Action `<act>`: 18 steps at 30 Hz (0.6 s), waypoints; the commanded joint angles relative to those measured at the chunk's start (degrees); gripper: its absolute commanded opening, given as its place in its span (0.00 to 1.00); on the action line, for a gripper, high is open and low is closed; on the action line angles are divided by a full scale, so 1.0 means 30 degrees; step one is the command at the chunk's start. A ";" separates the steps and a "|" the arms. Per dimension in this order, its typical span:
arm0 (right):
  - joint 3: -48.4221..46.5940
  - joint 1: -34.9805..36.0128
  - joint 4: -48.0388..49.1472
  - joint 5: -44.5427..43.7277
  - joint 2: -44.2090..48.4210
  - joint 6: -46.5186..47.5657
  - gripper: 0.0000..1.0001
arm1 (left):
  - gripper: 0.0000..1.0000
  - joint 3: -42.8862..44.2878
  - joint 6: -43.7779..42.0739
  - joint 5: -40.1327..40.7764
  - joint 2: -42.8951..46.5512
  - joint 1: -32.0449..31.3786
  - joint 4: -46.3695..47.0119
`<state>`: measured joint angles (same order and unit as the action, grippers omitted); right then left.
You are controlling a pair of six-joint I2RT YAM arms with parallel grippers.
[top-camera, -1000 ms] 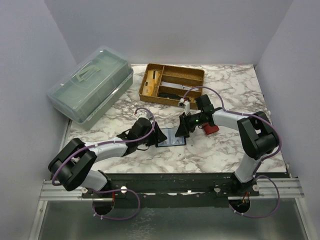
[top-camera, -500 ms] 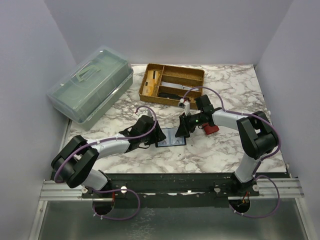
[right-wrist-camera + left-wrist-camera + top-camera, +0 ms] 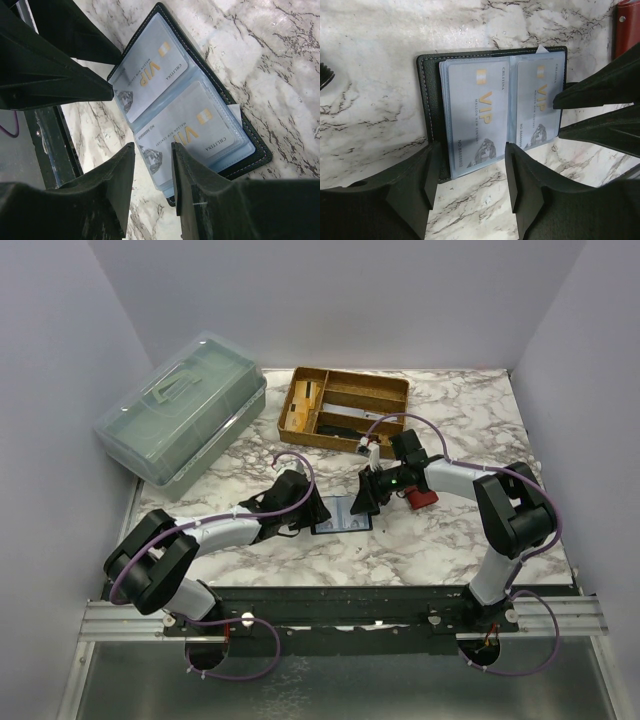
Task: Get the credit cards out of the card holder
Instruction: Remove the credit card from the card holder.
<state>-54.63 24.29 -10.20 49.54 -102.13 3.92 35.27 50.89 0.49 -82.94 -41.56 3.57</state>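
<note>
The black card holder (image 3: 342, 516) lies open on the marble table between my two grippers. Its clear sleeves hold pale blue credit cards marked VIP, one on the left page (image 3: 477, 112) and one on the right page (image 3: 536, 102). My left gripper (image 3: 470, 152) is open, its fingers straddling the near edge of the left-page card without clamping it. From the opposite side, my right gripper (image 3: 152, 150) stands open too, just over the corner of the nearer card (image 3: 192, 127); the other card (image 3: 150, 65) lies beyond it. A white paper slip (image 3: 233, 110) pokes out of a sleeve.
A red object (image 3: 420, 498) lies just right of the right gripper. A wooden tray (image 3: 350, 374) with compartments stands at the back centre. A green box with a clear lid (image 3: 185, 410) sits at the back left.
My left arm has shifted slightly toward the card holder. The right arm and the card holder have not moved.
</note>
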 commanded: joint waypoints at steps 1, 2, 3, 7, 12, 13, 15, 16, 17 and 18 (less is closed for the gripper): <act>-0.0151 0.0017 -0.0116 -0.0402 -0.0410 -0.0048 0.41 | 0.58 0.0472 -0.0149 -0.0880 0.0249 0.0117 0.0315; -0.0158 0.0017 -0.0117 -0.0400 -0.0411 -0.0033 0.41 | 0.57 0.0474 -0.0134 -0.0982 0.0348 0.0114 0.0337; -0.0137 0.0017 -0.0124 -0.0400 -0.0415 -0.0024 0.41 | 0.57 0.0467 -0.0110 -0.1072 0.0495 0.0092 0.0384; -0.0210 0.0017 -0.0172 -0.0400 -0.0466 -0.0019 0.41 | 0.57 0.0430 -0.0061 -0.1186 0.1027 0.0058 0.0452; -0.0217 0.0002 -0.0204 -0.0400 -0.0499 -0.0019 0.41 | 0.57 0.0459 -0.0032 -0.1575 0.1031 -0.0004 0.0610; -0.0228 0.0015 -0.0205 -0.0403 -0.0499 -0.0019 0.41 | 0.57 0.0457 -0.0038 -0.1633 0.0954 -0.0029 0.0660; -0.0241 0.0001 -0.0205 -0.0400 -0.0470 0.0003 0.41 | 0.57 0.0446 0.0040 -0.1841 0.0799 -0.0008 0.0868; -0.0239 -0.0010 -0.0227 -0.0407 -0.0448 0.0010 0.41 | 0.57 0.0430 0.0095 -0.1970 0.0764 -0.0015 0.1022; -0.0227 -0.0001 -0.0233 -0.0426 -0.0441 -0.0015 0.41 | 0.57 0.0410 0.0146 -0.2151 0.0760 -0.0031 0.1224; -0.0226 0.0008 -0.0234 -0.0403 -0.0433 -0.0018 0.41 | 0.57 0.0385 0.0218 -0.2320 0.0796 -0.0040 0.1429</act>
<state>-54.65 24.29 -10.24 49.52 -102.48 3.92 35.27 50.98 -3.38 -80.77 -41.58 4.82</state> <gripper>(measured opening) 0.409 0.569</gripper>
